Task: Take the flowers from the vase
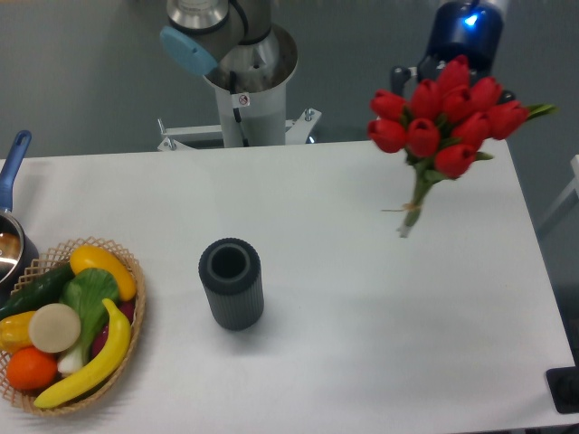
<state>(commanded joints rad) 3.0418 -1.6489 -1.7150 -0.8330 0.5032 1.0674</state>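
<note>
Flowers: I see the flowers point(448, 113) in the upper right of the frame, hanging in the air above the right part of the worktop point(362, 298), fully out of the vase and well apart from it.
Vase: the vase point(232, 283) stands upright at lower centre-left with its round mouth showing nothing inside.
End effector: the end effector point(452, 68) sits behind the red buds at the top right; I judge it is clamped on the bunch near the heads, since nothing else holds the bunch up, but I cannot see its fingers.
Handling: I judge the bunch to be light and top-heavy, the buds soft and easy to crush, the stems thin and likely to flex or swing.
Where to hold: I would take it on the tied stems just under the leaves, where the bundle is narrow and firm, not on the buds.
Stems: the pale stem ends point down and slightly left, with a loose tie strand sticking out sideways.
Hidden: the fingers and the contact point are covered by buds and leaves; the arm's upper part is cut off by the top edge.
Cut off: the pot point(11, 226) at the left edge shows only its handle and part of its rim; the basket point(127, 262) of produce is clipped at the lower left.
</note>
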